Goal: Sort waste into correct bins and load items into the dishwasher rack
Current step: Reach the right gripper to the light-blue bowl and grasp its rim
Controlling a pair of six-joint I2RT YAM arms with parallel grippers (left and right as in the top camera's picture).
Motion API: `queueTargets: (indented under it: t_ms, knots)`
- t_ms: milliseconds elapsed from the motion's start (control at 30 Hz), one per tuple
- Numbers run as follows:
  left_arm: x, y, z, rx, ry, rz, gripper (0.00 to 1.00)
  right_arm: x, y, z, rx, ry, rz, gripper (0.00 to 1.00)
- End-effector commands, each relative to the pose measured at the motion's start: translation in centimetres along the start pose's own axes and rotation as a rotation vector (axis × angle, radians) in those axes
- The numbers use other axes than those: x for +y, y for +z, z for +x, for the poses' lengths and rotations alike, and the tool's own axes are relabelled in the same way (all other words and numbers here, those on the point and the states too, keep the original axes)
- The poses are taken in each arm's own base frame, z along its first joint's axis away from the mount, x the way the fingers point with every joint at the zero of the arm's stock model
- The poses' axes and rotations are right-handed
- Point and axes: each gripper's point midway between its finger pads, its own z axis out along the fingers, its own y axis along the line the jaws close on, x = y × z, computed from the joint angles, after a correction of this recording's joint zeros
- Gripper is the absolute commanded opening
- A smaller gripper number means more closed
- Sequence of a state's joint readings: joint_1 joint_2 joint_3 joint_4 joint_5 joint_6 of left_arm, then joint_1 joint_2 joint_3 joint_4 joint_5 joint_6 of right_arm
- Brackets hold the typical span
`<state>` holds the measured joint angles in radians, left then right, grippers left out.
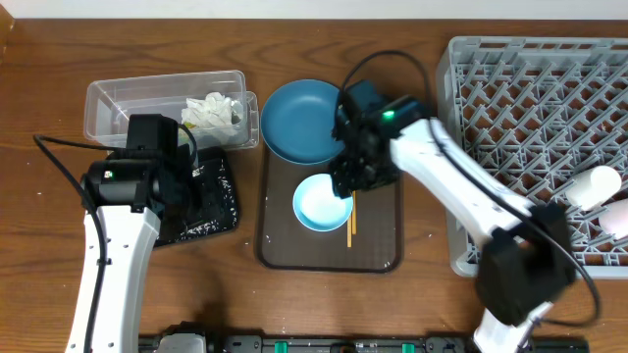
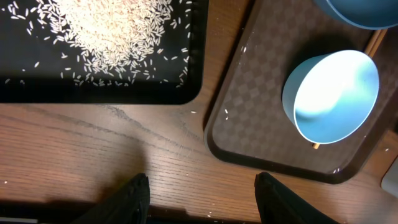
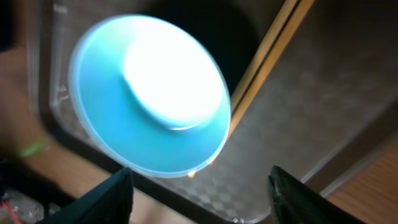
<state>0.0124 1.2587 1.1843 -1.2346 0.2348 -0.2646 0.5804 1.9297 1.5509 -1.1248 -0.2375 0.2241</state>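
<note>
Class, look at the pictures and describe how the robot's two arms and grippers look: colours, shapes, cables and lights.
The left arm and right arm have smooth white links joined by blocky black joint housings, each showing a small green light. Thin black cables loop beside both. The left gripper and right gripper end in two dark, rounded fingers.

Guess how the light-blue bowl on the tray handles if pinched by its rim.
The light-blue bowl shines glossily, so probably slippery. It looks rigid, likely keeping shape. Its walls taper downward, so a one-sided pinch may tip it.
</note>
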Motion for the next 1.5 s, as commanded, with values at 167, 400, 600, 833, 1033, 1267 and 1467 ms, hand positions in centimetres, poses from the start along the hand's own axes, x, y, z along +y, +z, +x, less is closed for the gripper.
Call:
queueTargets:
  t_ms: [167,400,600,833,1033,1267,1467]
  knots:
    - [0.4,0.0,0.0,0.001,0.004,-0.014,0.57,-1.2,4.2,0.6,0.106,0.085,0.066,0.28]
    - [0.4,0.0,0.0,0.001,0.004,-0.014,0.57,-1.5,4.1,0.2,0.086,0.094,0.080,0.13]
    - [0.4,0.0,0.0,0.002,0.003,-0.015,0.57,-1.1,4.3,0.3,0.087,0.083,0.079,0.14]
    - [0.4,0.0,0.0,0.002,0.003,-0.014,0.57,-0.2,4.6,0.1,0.069,0.063,0.086,0.13]
    - [0.4,0.0,0.0,0.002,0.003,-0.014,0.57,-0.7,4.8,0.4,0.076,0.066,0.104,0.14]
    - [0.4,0.0,0.0,0.002,0.003,-0.014,0.57,-0.7,5.4,0.5,0.070,0.077,0.110,0.01]
    - [0.4,0.0,0.0,0.002,0.003,-0.014,0.57,-1.3,4.7,0.4,0.053,0.083,0.139,0.01]
